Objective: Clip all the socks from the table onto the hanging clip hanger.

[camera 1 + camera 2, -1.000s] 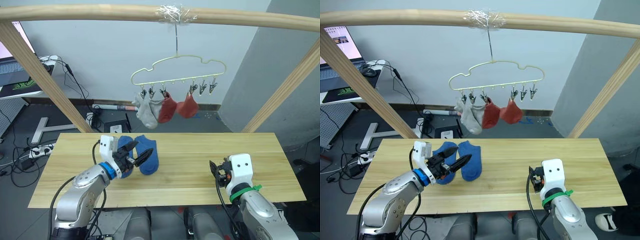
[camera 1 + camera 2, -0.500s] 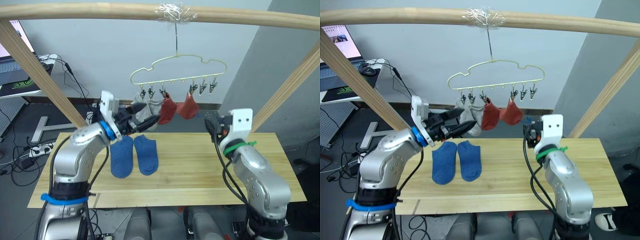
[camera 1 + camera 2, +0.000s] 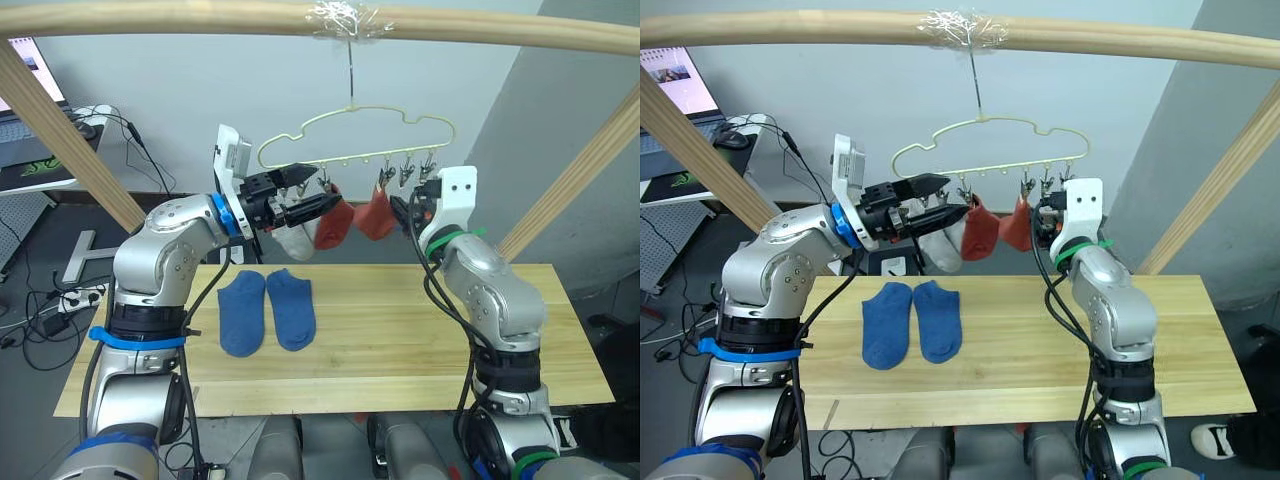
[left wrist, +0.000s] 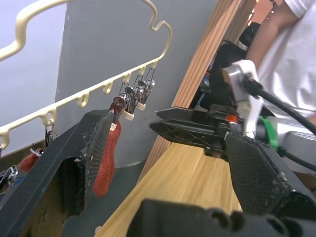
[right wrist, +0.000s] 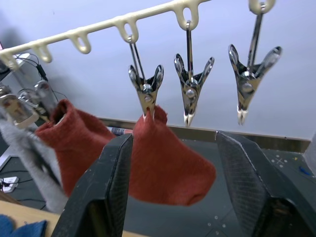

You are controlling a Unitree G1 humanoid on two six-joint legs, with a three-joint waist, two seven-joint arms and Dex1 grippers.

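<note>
Two blue socks (image 3: 243,312) (image 3: 291,308) lie side by side on the table (image 3: 420,330). The cream clip hanger (image 3: 352,133) hangs from the top pole. Clipped to it are grey socks (image 3: 293,238) and two rust-red socks (image 3: 335,222) (image 3: 375,214). Two clips (image 5: 190,89) (image 5: 249,79) beside the red sock (image 5: 168,165) are bare. My left gripper (image 3: 318,190) is open and empty, raised at the hanger's left clips. On the hanger's right side, my right gripper (image 3: 1040,213) is open near the bare clips, fingers (image 5: 108,187) apart with a rust-red sock between them.
A wooden frame surrounds the work area: a top pole (image 3: 200,20) and slanted poles at left (image 3: 60,140) and right (image 3: 575,175). A person in a white shirt (image 4: 291,54) stands beyond the right arm. A desk with a laptop (image 3: 680,85) is at the far left.
Both arms have risen from table height to the hanger. The left gripper left the blue socks lying on the table and came up empty.
</note>
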